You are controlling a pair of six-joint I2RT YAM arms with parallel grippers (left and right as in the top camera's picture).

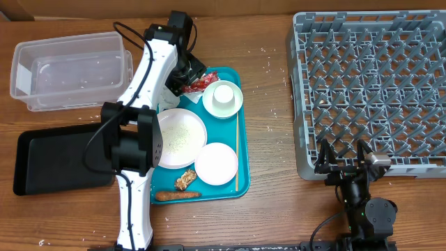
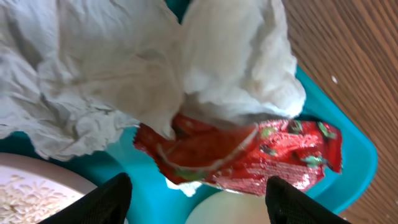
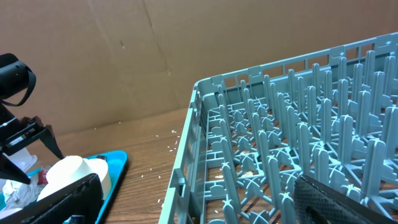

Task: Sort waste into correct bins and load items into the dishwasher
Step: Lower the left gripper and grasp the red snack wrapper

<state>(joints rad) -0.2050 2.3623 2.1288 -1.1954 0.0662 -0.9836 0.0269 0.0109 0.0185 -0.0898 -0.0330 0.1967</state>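
My left gripper (image 1: pixel 187 72) is open and hovers over the far left corner of the teal tray (image 1: pixel 233 73). In the left wrist view its fingers (image 2: pixel 199 205) straddle a red wrapper (image 2: pixel 249 152) that lies under crumpled white tissue (image 2: pixel 124 74). The wrapper (image 1: pixel 197 85) sits beside a bowl with a cup in it (image 1: pixel 223 97). A large plate with rice grains (image 1: pixel 180 136), a small plate (image 1: pixel 216 162), a wooden stick (image 1: pixel 237 150), a brown lump (image 1: pixel 185 180) and a carrot (image 1: pixel 178 196) also lie on the tray. My right gripper (image 1: pixel 343 164) is open and empty at the near edge of the grey dish rack (image 1: pixel 373 90).
A clear plastic tub (image 1: pixel 70 70) stands at the far left, a black tray (image 1: pixel 59 160) in front of it. My left arm crosses over the black tray's right end. Rice grains are scattered on the wood between the teal tray and the rack (image 3: pixel 298 143).
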